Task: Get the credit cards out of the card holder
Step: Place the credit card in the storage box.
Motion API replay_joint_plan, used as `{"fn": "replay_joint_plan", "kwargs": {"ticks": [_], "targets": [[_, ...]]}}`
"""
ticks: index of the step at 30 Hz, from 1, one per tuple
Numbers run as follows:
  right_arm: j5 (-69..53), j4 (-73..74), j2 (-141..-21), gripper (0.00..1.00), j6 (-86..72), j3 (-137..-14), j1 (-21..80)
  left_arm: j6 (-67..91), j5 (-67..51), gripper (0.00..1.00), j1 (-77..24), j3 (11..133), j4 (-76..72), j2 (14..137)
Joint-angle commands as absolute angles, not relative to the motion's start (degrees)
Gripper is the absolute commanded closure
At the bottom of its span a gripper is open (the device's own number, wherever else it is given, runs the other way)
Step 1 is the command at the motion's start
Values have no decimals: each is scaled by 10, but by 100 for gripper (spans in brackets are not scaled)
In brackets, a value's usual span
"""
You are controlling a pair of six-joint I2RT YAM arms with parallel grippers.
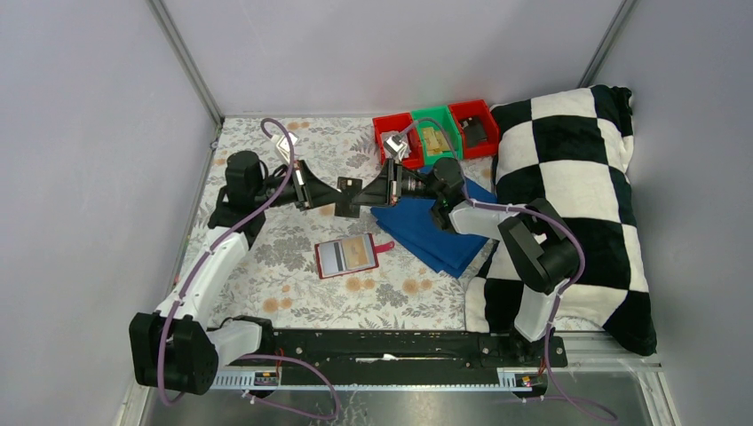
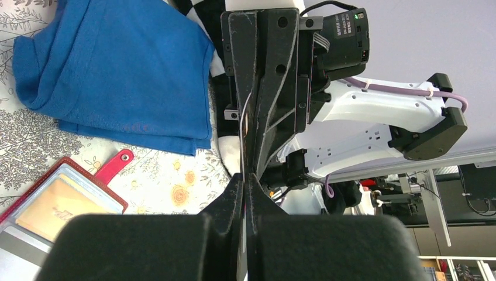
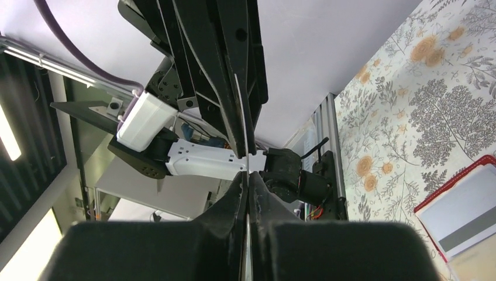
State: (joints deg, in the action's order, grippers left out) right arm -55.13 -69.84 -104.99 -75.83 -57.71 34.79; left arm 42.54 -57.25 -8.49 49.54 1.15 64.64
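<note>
The red card holder (image 1: pixel 349 256) lies open on the flowered table. A tan credit card (image 1: pixel 359 252) and a pale one with a grey stripe (image 1: pixel 332 258) sit in it. Above the table my two grippers meet tip to tip. A thin credit card (image 2: pixel 241 120), seen edge-on, runs between them. My left gripper (image 2: pixel 244 177) is shut on one end of it. My right gripper (image 3: pixel 247 177) is shut on the other end. The same card's edge (image 3: pixel 240 111) shows in the right wrist view. The holder's strap tab (image 2: pixel 116 162) shows in the left wrist view.
A folded blue cloth (image 1: pixel 435 232) lies right of the holder, under the right arm. Two red bins (image 1: pixel 391 133) (image 1: pixel 475 120) and a green bin (image 1: pixel 435 133) stand at the back. A black-and-white checkered cushion (image 1: pixel 568 195) fills the right side.
</note>
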Motion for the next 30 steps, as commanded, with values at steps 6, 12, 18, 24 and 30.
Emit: {"fn": "replay_joint_plan", "kwargs": {"ticks": [6, 12, 18, 24, 30], "targets": [[-536, -512, -976, 100, -585, -625, 328, 366, -508, 47, -83, 522, 80, 639], [-225, 136, -911, 100, -201, -802, 256, 319, -400, 23, -59, 577, 207, 640], [102, 329, -967, 100, -68, -972, 176, 309, -305, 19, -54, 555, 201, 595], [166, 391, -1120, 100, -3, -1181, 107, 300, -360, 20, -54, 534, 148, 600], [53, 435, -1283, 100, 28, -1382, 68, 267, -397, 17, -54, 553, 178, 620]]}}
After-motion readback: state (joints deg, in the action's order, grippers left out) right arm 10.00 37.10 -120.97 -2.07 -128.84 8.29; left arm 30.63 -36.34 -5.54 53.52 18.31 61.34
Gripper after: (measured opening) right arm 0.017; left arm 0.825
